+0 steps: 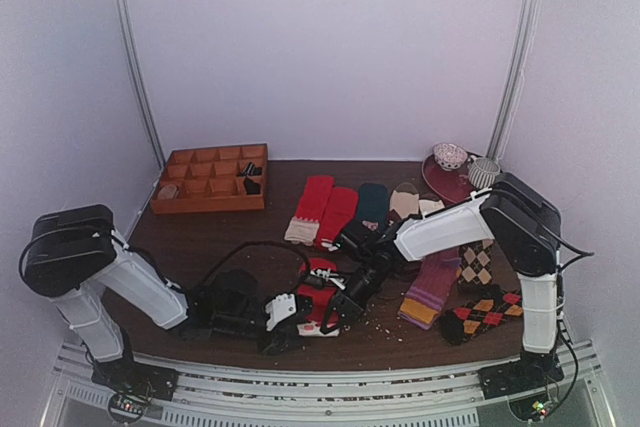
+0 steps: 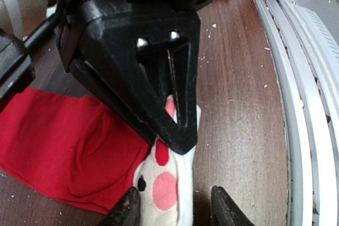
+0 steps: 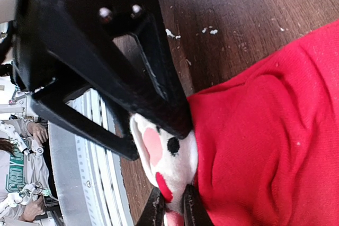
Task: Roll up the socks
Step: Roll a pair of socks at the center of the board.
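We see the socks (image 2: 69,146) lying flat on the tabletop (image 2: 238,104), a bright red stack directly between the two tools. Their cream band (image 2: 168,194), marked with pink and red patches and a black dot, is the end both tools meet at, close to the near edge of the tabletop.

The right tool (image 3: 175,208) is closed on that cream band. In its own wrist view the fingertips pinch a fold of the cream fabric. From the left wrist view its black fingers come together to a point on the band, just where the cream meets the red.

The left tool (image 2: 177,206) faces it from the opposite side. Its fingers (image 2: 127,210) stand apart and straddle the end of the cream band. One finger is right against the fabric and the other has a visible gap beside it, so we read this tool as open around the band, not clamped on it.

Beyond the right tool, towards the back wall, two more red socks (image 1: 322,209) lie side by side. To the right tool's outer side, partly under its arm, there is a purple sock (image 1: 432,285) with an orange end, and further out a pair of argyle socks (image 1: 487,309). Well beyond the left tool sits a wooden tray (image 1: 208,179) divided into compartments.
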